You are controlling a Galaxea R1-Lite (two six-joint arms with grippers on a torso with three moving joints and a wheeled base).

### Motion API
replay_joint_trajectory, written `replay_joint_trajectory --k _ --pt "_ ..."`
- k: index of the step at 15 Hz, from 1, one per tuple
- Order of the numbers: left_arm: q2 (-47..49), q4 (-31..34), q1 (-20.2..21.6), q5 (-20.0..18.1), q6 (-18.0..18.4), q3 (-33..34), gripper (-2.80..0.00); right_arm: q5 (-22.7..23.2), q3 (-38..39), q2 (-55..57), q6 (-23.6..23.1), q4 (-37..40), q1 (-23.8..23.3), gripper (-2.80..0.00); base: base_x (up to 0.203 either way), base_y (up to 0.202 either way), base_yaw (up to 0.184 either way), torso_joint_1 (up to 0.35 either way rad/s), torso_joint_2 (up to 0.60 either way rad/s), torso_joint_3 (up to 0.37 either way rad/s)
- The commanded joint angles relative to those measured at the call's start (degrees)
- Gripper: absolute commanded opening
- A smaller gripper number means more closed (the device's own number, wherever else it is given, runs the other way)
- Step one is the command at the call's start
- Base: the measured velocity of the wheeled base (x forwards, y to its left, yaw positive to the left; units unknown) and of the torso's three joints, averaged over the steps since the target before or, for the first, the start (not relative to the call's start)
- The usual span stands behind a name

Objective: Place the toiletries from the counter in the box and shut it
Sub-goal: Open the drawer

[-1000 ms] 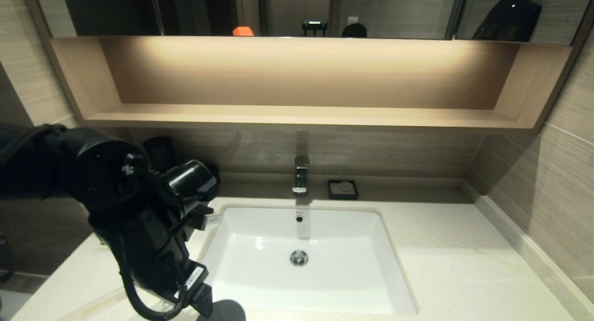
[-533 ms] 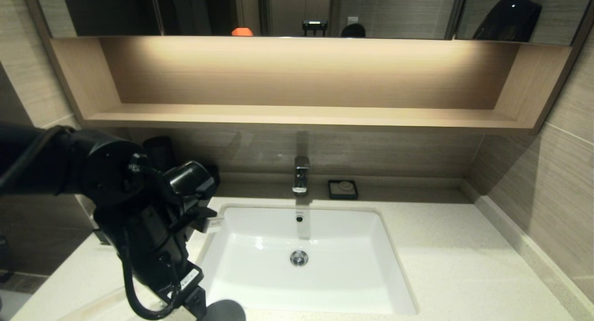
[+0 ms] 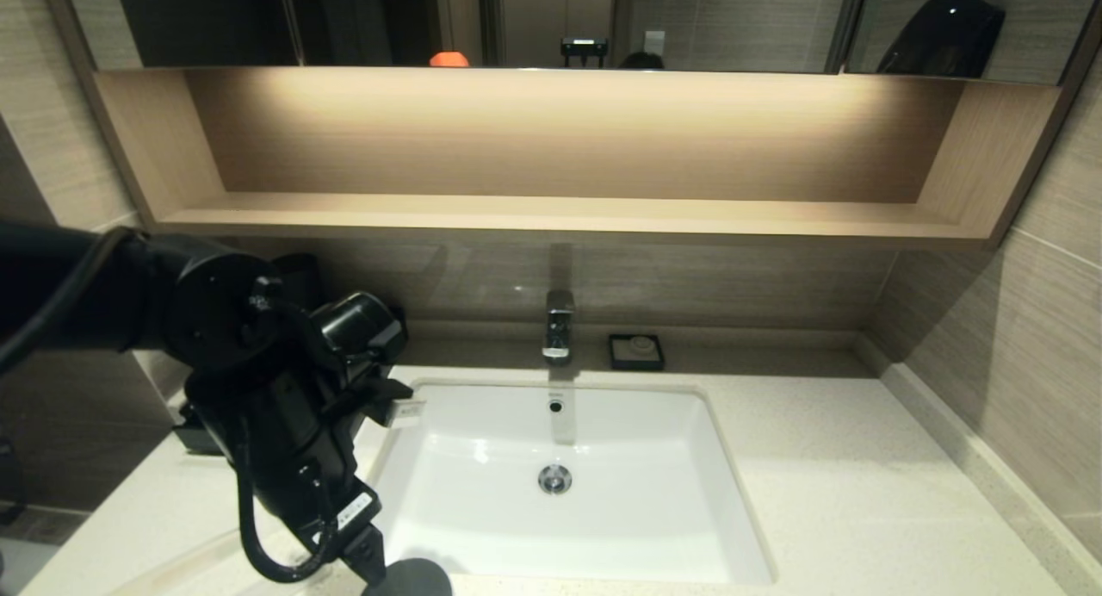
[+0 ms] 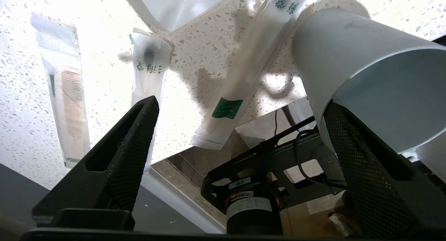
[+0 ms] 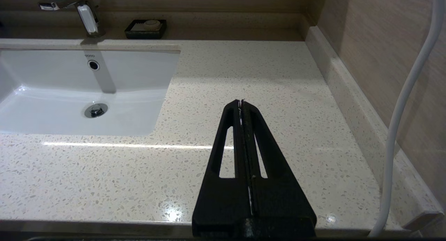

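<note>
Left claw swung over slim translucent toiletries.

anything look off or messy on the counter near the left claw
Yes: the packets lie scattered at different angles on the counter, one poking past its edge. A white cup sits among them. The open left claw holds nothing.

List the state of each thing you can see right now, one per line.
Left gripper: open, empty, above the packets.
Right gripper: shut, empty, over bare counter.
Packets: lying flat on the counter, unboxed.
White cup: beside the packets.
Tap: no water running.
Basin: empty.
</note>
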Motion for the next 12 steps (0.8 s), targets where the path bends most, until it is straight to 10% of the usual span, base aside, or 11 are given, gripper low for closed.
replay_joint_trajectory --k 1,12 --pt "0.45 0.63 -0.09 -0.09 1.58 -0.82 0.00 0.01 0.01 0.00 0.00 0.02 0.00 -2.80 0.000 0.000 0.000 0.000 0.00 0.000" --pt "2.30 4.22 -3.30 -3.62 5.12 -4.99 0.00 0.01 0.01 0.00 0.00 0.02 0.00 -2.80 0.000 0.000 0.000 0.000 0.00 0.000"
